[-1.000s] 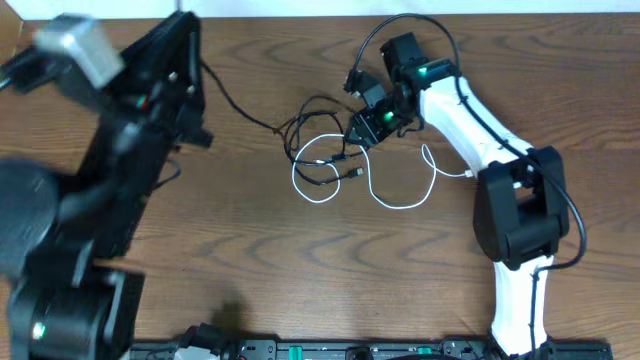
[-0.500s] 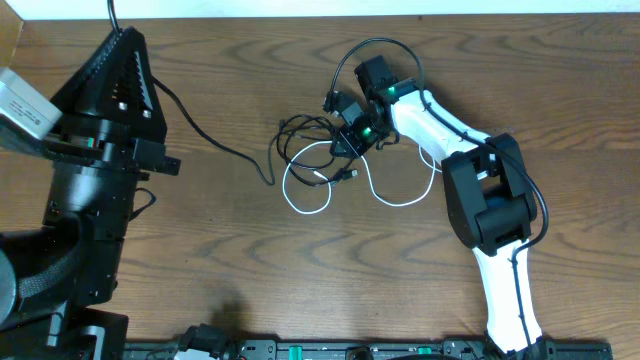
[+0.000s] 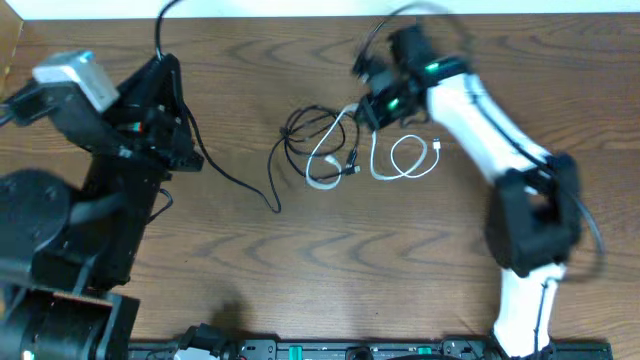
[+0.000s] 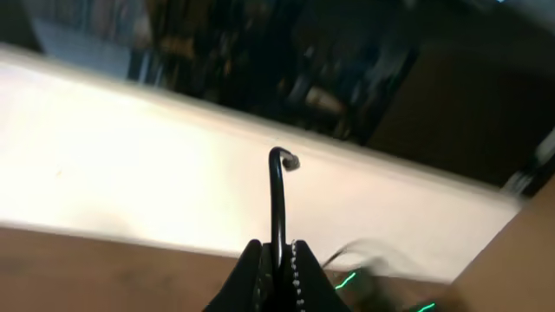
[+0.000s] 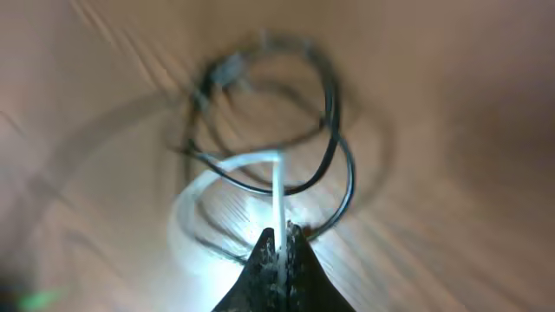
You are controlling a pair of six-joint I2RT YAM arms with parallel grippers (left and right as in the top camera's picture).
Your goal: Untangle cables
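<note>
1. We take this for a robotics lab: a black arm at left and a white arm at right stand at a wood-grain tabletop.
2. Along the bottom edge we see an electronics strip with green lights.
3. Dim, blurred clutter fills the left wrist view's top.

A brown wood-grain table has a white strip along its far edge.
</note>
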